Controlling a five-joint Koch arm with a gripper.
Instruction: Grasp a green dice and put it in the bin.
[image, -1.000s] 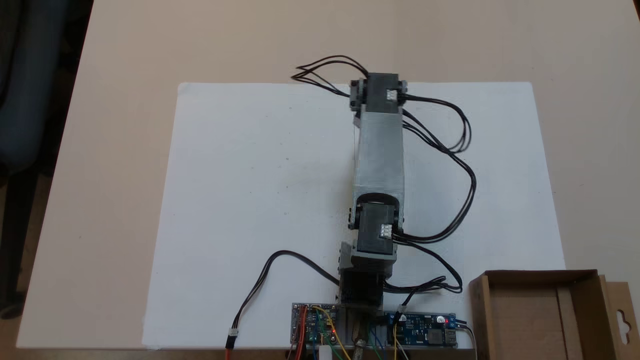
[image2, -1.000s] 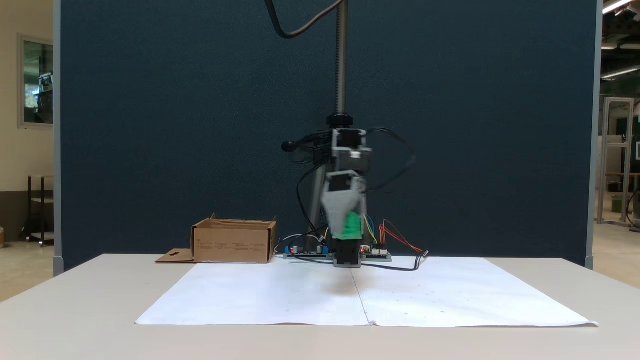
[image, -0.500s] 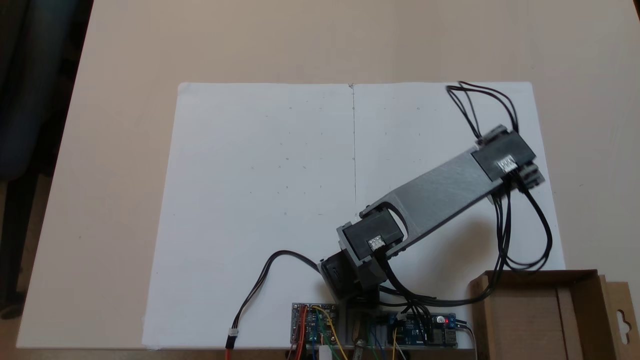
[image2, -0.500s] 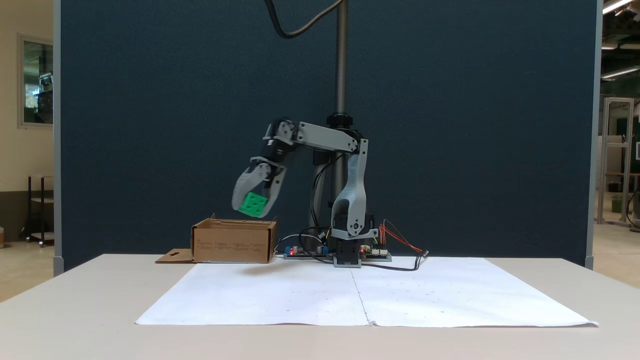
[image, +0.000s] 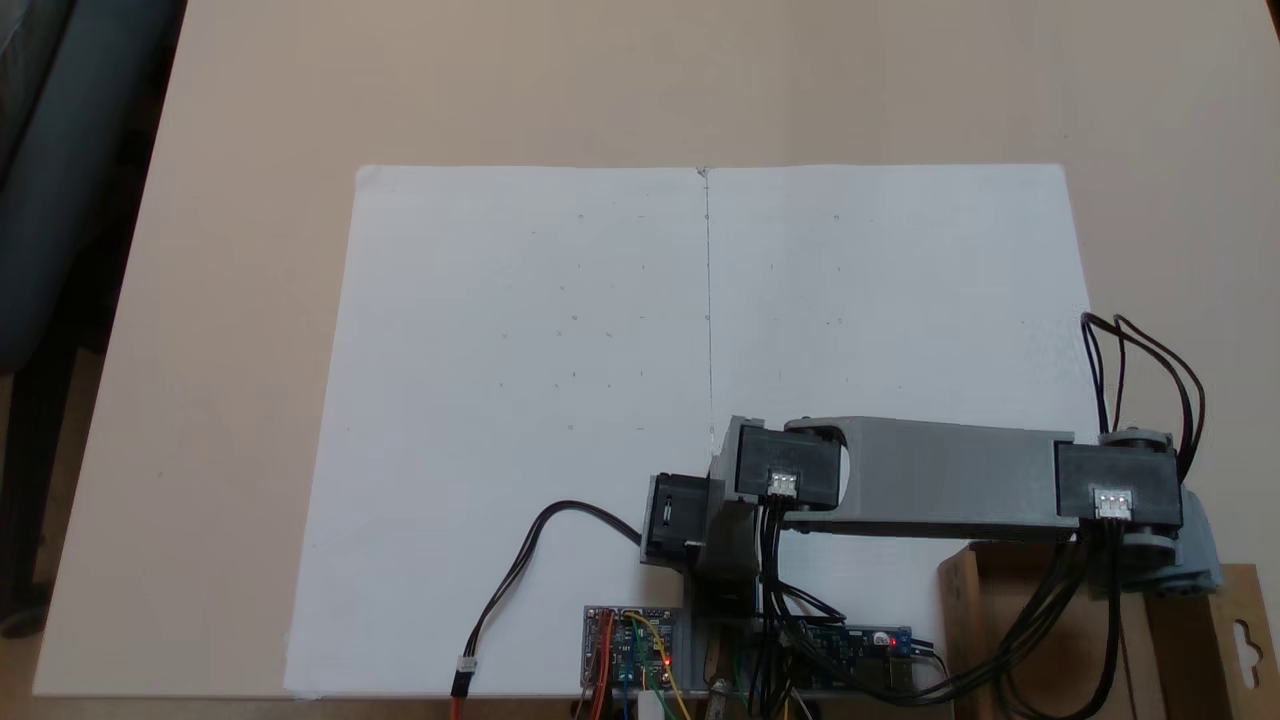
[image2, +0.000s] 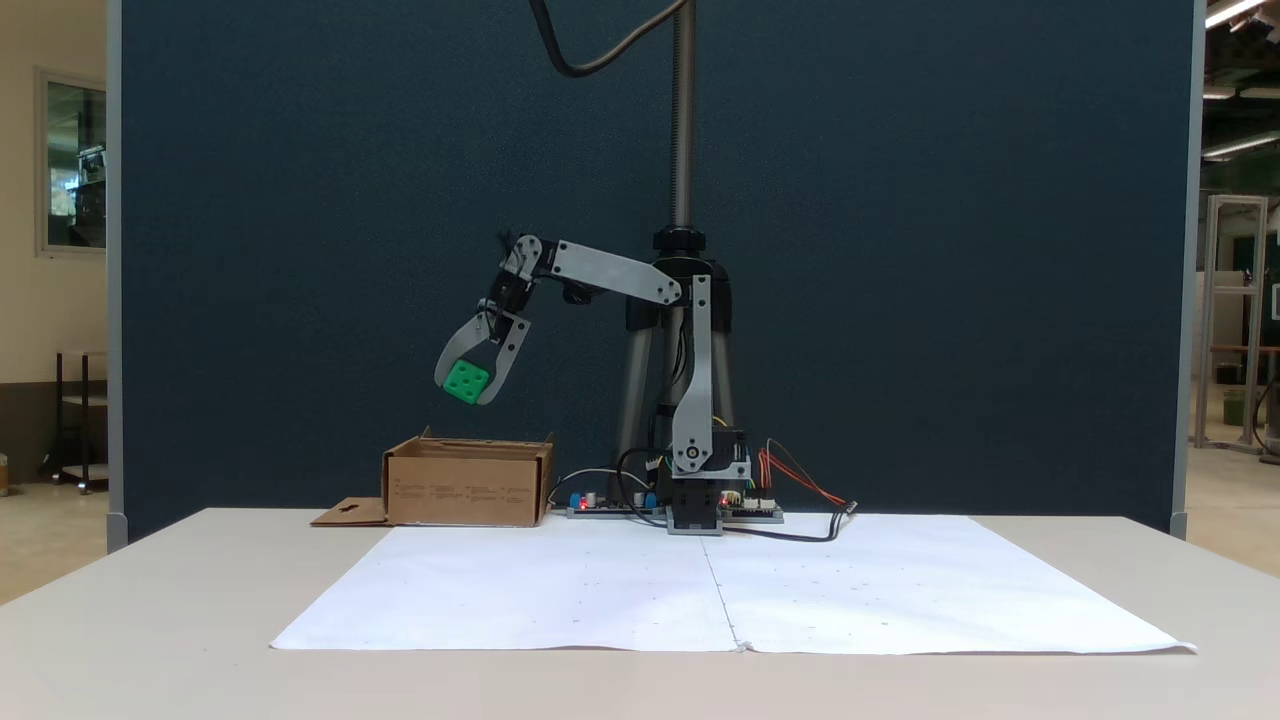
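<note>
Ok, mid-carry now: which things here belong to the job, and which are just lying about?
Part of the job:
- green dice, held in the gripper, up in the air above the bin
- bin, open cardboard box beside the arm's base

Just there:
- white paper sheets on the table
- circuit boards and loose wires by the base
- blue partition behind

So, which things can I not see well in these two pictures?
- Green dice: in the top-down fixed view, the arm covers it and the end effector.
- Bin: in that same view, cut off by the bottom edge; arm and cables cover its inside.
- Bin floor: in the side fixed view, hidden by its front wall.
</note>
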